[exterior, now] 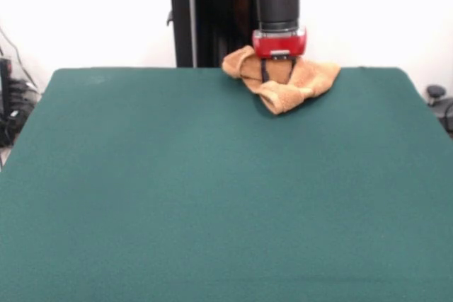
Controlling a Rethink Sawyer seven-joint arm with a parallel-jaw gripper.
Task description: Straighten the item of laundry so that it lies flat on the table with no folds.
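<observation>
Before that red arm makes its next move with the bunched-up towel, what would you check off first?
1. Towel flat, no folds: not ok, it sits crumpled in a heap.
2. Gripper over the towel: ok, it comes down onto the middle of the heap.
3. Jaws actually clamped on cloth: not ok, they are open.
4. Towel fully on the table: cannot tell, it lies right at the far edge.
5. Room to spread it out: ok, bare green surface on the near side.
</observation>
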